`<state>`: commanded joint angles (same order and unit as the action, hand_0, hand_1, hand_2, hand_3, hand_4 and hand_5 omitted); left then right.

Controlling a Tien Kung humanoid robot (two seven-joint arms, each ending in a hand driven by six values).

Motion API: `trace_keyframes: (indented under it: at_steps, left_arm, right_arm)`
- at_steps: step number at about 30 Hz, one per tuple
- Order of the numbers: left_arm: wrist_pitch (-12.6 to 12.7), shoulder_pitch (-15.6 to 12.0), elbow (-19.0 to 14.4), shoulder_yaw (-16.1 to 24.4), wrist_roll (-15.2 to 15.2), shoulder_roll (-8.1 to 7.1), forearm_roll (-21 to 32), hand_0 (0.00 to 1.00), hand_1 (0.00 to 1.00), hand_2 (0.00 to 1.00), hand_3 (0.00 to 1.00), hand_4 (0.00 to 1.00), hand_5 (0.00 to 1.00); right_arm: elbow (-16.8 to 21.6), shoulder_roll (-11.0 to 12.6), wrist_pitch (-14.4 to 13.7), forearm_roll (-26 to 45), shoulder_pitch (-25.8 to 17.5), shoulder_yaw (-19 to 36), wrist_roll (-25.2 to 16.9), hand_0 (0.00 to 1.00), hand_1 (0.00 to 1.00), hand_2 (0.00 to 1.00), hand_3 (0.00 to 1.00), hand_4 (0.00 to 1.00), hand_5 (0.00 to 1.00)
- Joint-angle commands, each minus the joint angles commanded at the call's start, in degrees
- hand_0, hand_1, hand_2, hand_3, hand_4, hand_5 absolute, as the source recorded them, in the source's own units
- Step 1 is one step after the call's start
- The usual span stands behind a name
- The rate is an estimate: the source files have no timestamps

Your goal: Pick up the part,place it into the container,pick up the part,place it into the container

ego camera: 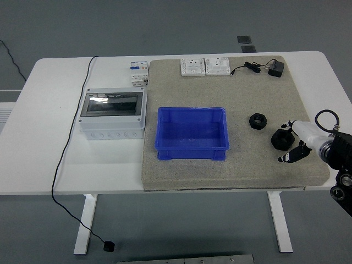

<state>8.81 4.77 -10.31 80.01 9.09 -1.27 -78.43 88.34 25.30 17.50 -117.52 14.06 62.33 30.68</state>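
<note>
Your right robot hand sits at four o'clock on the tabletop, fingers spread open around one black nut; they haven't clamped yet. A second nut lies just beside, toward ten o'clock. They look rigid, probably slick; pinch opposite flats. The blue container waits at nine o'clock.
</note>
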Motion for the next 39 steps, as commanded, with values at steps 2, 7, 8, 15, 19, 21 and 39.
trace_keyframes:
  at_steps: [2,7,8,15,19,21,39]
  left_arm:
    - [0.0,0.0,0.0,0.0,0.0,0.0,0.0,0.702,0.431,0.638,0.568,0.604,0.432]
    - [0.1,0.0,0.0,-0.2,0.0,-0.01,0.3,0.702,0.43,0.639,0.569,0.605,0.434]
    - [0.1,0.0,0.0,-0.2,0.0,-0.02,0.2,0.702,0.43,0.639,0.569,0.605,0.434]
    - [0.1,0.0,0.0,0.0,0.0,-0.02,0.0,0.703,0.428,0.638,0.569,0.606,0.433]
    - [0.1,0.1,0.0,-0.2,-0.1,-0.04,0.2,0.703,0.426,0.638,0.569,0.605,0.434]
    - [0.1,0.1,0.0,-0.2,0.0,-0.06,0.2,0.703,0.426,0.638,0.569,0.605,0.434]
    - [0.3,0.1,0.0,-0.4,-0.1,-0.15,0.3,0.703,0.418,0.637,0.568,0.606,0.435]
  right_arm:
    - [-0.3,-0.1,-0.1,-0.5,0.0,0.1,-0.1,0.285,0.409,0.845,0.878,0.931,0.233]
    - [-1.1,-0.2,-0.4,-1.2,0.4,0.0,-0.4,0.282,0.403,0.845,0.876,0.933,0.233]
    - [-1.5,-0.3,-0.6,-1.3,0.6,-0.3,-0.6,0.282,0.403,0.845,0.876,0.933,0.233]
    - [-7.5,-2.8,-3.1,-3.5,2.4,-2.2,-2.7,0.275,0.391,0.821,0.83,0.93,0.236]
    - [-10.2,-3.6,-5.4,-4.4,3.0,-2.8,-3.8,0.252,0.372,0.715,0.682,0.636,0.107]
    - [-10.9,-3.7,-6.2,-4.5,3.2,-2.9,-4.1,0.252,0.372,0.715,0.682,0.636,0.107]
    - [-11.8,-2.8,-8.6,-4.5,3.8,-3.9,-6.1,0.233,0.336,0.6,0.646,0.351,0.011]
